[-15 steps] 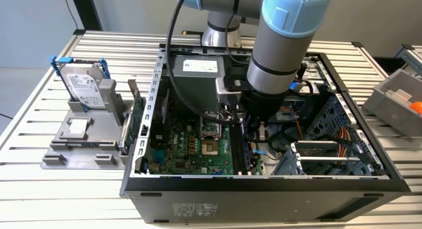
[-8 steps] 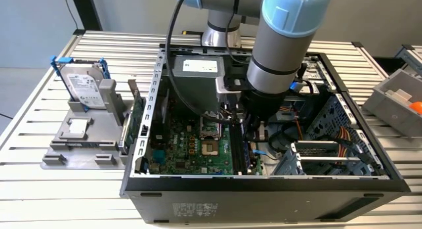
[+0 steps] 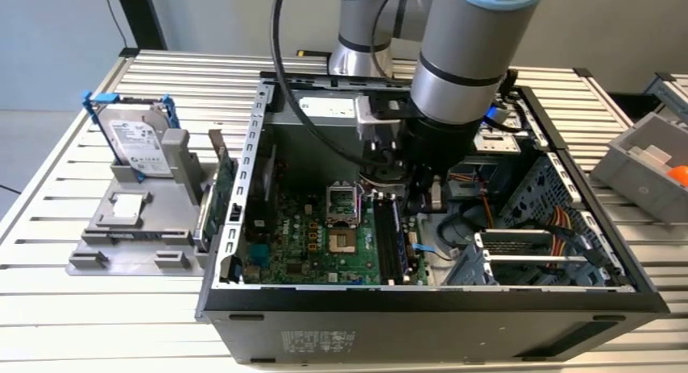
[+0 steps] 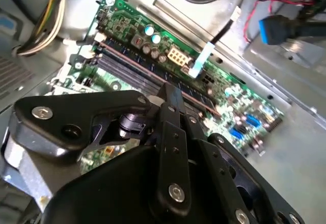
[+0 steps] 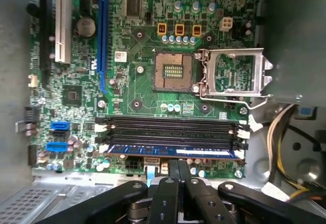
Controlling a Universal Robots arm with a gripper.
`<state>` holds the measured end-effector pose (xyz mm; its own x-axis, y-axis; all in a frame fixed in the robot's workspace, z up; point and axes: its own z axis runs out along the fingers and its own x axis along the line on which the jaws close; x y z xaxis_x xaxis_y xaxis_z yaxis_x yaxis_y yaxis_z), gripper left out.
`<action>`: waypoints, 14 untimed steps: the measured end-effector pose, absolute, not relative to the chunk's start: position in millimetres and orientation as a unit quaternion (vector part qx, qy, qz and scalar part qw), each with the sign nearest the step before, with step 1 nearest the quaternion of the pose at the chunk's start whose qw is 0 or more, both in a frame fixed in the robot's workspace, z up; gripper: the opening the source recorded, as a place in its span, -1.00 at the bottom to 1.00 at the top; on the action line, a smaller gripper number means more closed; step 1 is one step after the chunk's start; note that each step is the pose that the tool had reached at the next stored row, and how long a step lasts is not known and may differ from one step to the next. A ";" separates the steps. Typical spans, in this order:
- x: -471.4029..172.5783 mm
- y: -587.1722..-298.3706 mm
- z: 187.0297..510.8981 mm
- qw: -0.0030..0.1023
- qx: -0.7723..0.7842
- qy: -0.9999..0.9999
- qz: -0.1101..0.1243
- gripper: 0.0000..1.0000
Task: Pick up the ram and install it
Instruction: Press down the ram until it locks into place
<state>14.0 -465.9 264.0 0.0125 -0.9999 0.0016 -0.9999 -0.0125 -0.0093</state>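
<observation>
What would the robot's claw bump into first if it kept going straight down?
Probably the ram, the blue stick lying in a memory slot on the green motherboard. The gripper points right at it, though how far apart they are is unclear.

- The arm [image 3: 462, 59] reaches down into the open computer case [image 3: 430, 300], above the green motherboard [image 3: 312, 240]
- A silver hard drive [image 3: 138, 143] in a blue-tabbed frame stands on a grey holder [image 3: 134, 228] at the exterior view's left, on the slatted table [image 3: 64, 325]
</observation>
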 end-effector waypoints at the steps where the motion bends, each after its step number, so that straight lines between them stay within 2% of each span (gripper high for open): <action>1: 14.0 -465.9 268.5 0.003 -0.712 0.703 -0.004 -1.00; 8: 14.0 -465.9 300.1 0.003 -0.712 0.703 -0.004 -1.00; 14: 14.0 -465.9 303.5 0.002 -0.712 0.703 -0.004 -1.00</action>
